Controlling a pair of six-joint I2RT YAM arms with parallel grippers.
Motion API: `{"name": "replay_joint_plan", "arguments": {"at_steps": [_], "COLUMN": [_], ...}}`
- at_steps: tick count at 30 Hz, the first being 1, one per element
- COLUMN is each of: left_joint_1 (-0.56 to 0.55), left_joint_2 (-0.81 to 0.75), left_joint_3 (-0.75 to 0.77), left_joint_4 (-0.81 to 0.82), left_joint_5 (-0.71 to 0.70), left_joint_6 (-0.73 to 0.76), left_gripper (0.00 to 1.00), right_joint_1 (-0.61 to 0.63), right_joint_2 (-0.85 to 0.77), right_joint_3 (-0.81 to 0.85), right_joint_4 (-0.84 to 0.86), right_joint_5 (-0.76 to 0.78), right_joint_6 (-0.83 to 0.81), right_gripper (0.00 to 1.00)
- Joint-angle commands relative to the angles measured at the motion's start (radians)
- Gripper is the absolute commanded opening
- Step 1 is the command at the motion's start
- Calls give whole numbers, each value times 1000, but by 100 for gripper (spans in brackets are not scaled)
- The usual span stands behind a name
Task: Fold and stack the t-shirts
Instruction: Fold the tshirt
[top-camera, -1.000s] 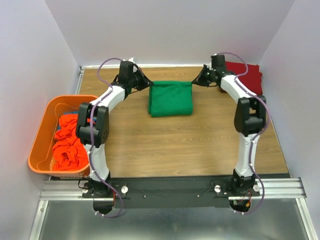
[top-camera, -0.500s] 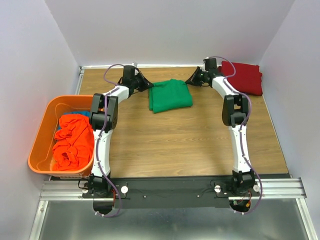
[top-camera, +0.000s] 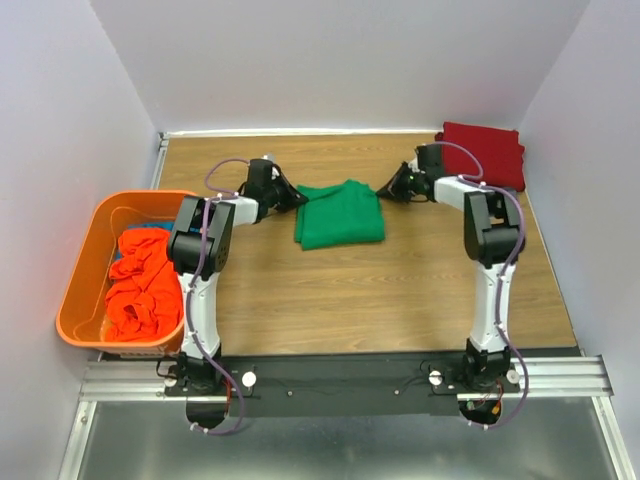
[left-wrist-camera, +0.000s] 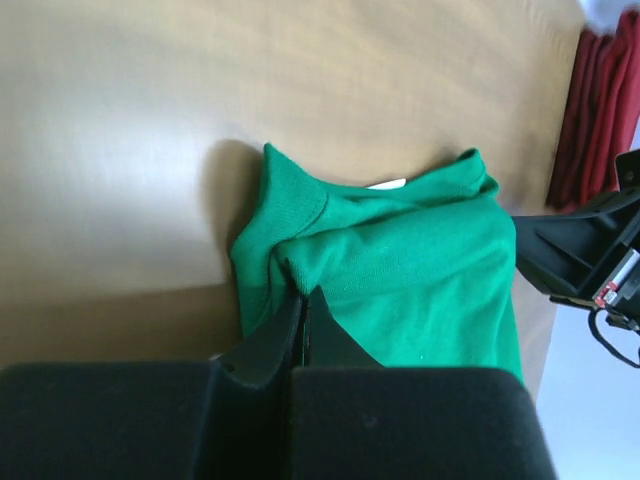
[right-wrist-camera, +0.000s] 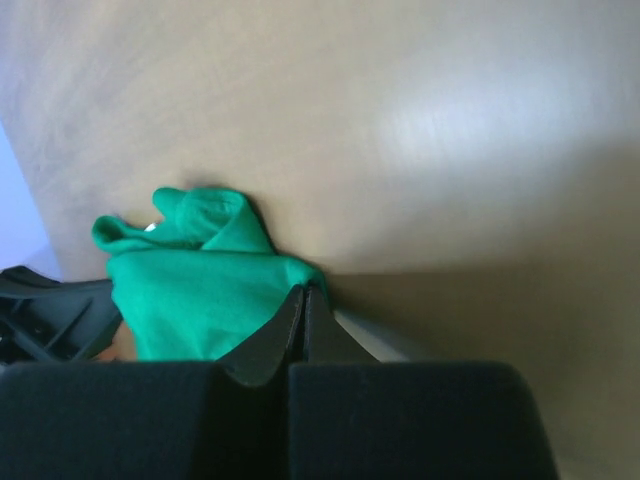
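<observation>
Wood-grain tabletop (top-camera: 380, 285), rumpled soft grn tee (top-camera: 340, 214)

Plain solid colours on a light brown wood-grain table (top-camera: 350, 290).

The green t-shirt (top-camera: 340, 214) is an even bright green with a small white tag (left-wrist-camera: 385, 184) at its collar; the dark red t-shirt (top-camera: 484, 154) is a uniform deep crimson. In the orange bin (top-camera: 85, 250), the orange-red t-shirts (top-camera: 143, 290) nearly match the plastic, and a sliver of blue (top-camera: 140, 232) beside them is probably a blue t-shirt, though little of it shows. The left gripper (left-wrist-camera: 305, 305) and right gripper (right-wrist-camera: 305, 297) are black, the arms (top-camera: 195, 300) white with black joints, the cables (top-camera: 222, 170) purple, the walls (top-camera: 340, 60) pale lilac.
</observation>
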Motion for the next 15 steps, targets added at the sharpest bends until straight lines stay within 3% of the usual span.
{"name": "replay_joint_plan", "arguments": {"at_steps": [1, 6, 9, 15], "left_joint_1": [-67, -167, -173, -173], "left_joint_2": [-112, -303, -413, -596], "left_joint_3": [-188, -476, -583, -605], "left_joint_4": [-17, 37, 56, -42], "left_joint_5": [-70, -115, -86, -46], "left_joint_6": [-27, -73, -76, -11], "left_gripper": [0, 0, 0, 0], "right_joint_1": [8, 9, 11, 12], "right_joint_2": [-167, -397, -572, -857], "right_joint_3": [-342, -621, -761, -875], "right_joint_4": [91, 146, 145, 73], "right_joint_5": [59, 97, 99, 177], "right_joint_6": [62, 44, 16, -2], "right_gripper": [2, 2, 2, 3]}}
